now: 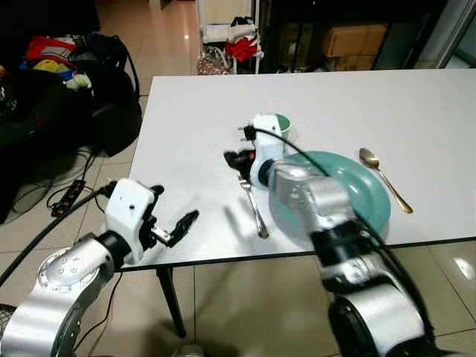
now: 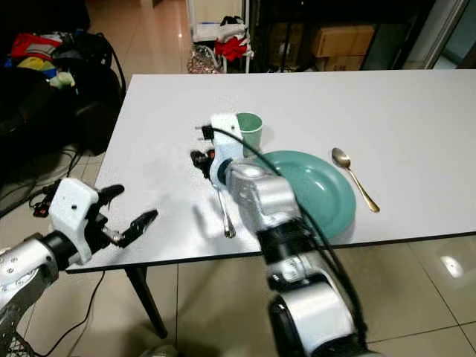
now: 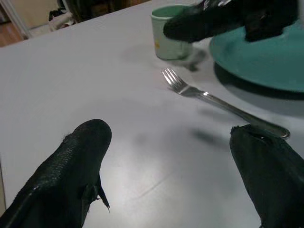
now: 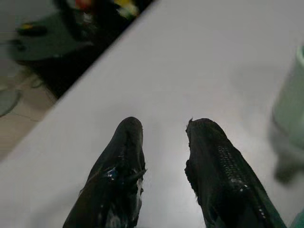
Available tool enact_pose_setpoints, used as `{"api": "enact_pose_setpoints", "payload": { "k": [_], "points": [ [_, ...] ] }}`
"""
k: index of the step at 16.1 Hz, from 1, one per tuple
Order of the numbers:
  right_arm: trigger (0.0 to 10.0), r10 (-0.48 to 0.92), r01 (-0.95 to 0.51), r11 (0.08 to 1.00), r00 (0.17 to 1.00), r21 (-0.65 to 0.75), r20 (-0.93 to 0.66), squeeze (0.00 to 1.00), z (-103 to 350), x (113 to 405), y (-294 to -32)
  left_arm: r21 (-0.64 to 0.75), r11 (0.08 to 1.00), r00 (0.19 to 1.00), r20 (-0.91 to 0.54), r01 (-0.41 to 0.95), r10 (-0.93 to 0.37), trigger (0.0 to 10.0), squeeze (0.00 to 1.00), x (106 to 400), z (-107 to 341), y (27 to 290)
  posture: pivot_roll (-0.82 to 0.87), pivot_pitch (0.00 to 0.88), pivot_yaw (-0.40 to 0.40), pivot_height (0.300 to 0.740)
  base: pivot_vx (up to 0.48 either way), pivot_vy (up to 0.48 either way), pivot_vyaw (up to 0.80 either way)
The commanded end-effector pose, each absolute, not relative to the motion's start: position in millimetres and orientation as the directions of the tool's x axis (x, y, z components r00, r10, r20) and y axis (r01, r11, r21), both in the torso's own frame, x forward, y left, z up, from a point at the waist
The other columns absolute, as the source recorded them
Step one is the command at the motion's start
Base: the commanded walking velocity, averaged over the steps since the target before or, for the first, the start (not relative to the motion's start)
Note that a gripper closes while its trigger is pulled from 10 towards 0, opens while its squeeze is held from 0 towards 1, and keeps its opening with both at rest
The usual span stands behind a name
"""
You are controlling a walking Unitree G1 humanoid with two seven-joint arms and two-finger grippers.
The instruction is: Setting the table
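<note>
A fork lies on the white table just left of the teal plate, its long axis running near to far with the tines at the far end, towards the green cup, and the handle end close to the near edge. The right gripper hovers over the tines with its two fingers a little apart and empty, while the left gripper hangs open at the table's near left edge. A gold spoon lies right of the plate, bowl at the far end.
</note>
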State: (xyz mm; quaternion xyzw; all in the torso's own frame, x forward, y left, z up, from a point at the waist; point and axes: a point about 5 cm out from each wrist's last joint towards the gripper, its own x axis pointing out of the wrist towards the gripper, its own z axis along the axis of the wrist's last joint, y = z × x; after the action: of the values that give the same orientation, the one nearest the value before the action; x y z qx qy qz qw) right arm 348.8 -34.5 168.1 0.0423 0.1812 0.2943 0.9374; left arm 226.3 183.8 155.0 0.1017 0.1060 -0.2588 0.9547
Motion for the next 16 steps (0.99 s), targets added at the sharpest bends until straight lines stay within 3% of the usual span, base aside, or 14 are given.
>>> {"api": "enact_pose_setpoints", "payload": {
  "k": [1,2,5,9,11,14,16],
  "points": [
    [10.0,0.629,-0.610,0.776,0.731,0.159,-0.266,0.00,177,342,-34,0.140,0.847,0.847,-0.249,0.512,-0.471,10.0,0.00,229,156,185,0.12,0.000,0.024,0.740,0.000,0.000,0.00],
    [10.0,0.635,-0.622,0.770,0.727,0.143,-0.259,0.00,179,339,-37,0.140,0.847,0.846,-0.247,0.513,-0.472,10.0,0.00,230,156,185,0.12,0.000,0.025,0.740,0.000,0.000,0.00],
    [10.0,0.595,-0.624,0.779,0.766,-0.060,-0.242,0.00,181,314,-83,0.117,0.827,0.826,-0.227,0.550,-0.516,10.0,0.00,230,155,170,0.10,0.000,0.027,0.740,0.000,0.000,0.00],
    [10.0,0.583,-0.668,0.685,0.742,-0.290,-0.332,0.00,179,277,-130,0.095,0.784,0.779,-0.236,0.613,-0.581,10.0,0.00,228,150,155,0.05,0.000,0.042,0.740,0.000,0.000,0.00],
    [10.0,0.584,-0.710,0.634,0.700,-0.307,-0.411,0.00,173,263,-144,0.090,0.772,0.766,-0.237,0.629,-0.597,10.0,0.00,229,149,150,0.04,0.000,0.047,0.740,0.000,0.000,0.00],
    [10.0,0.566,-0.831,0.460,0.546,-0.314,-0.618,0.00,162,230,-168,0.084,0.724,0.719,-0.247,0.684,-0.650,10.0,0.00,224,150,143,0.03,0.000,0.047,0.740,0.000,0.000,0.00],
    [10.0,0.526,-0.873,0.390,0.471,-0.292,-0.708,0.00,157,219,-179,0.086,0.664,0.655,-0.297,0.743,-0.695,10.0,0.00,216,147,143,0.03,0.000,0.044,0.740,0.000,0.000,0.00]
  ]
}}
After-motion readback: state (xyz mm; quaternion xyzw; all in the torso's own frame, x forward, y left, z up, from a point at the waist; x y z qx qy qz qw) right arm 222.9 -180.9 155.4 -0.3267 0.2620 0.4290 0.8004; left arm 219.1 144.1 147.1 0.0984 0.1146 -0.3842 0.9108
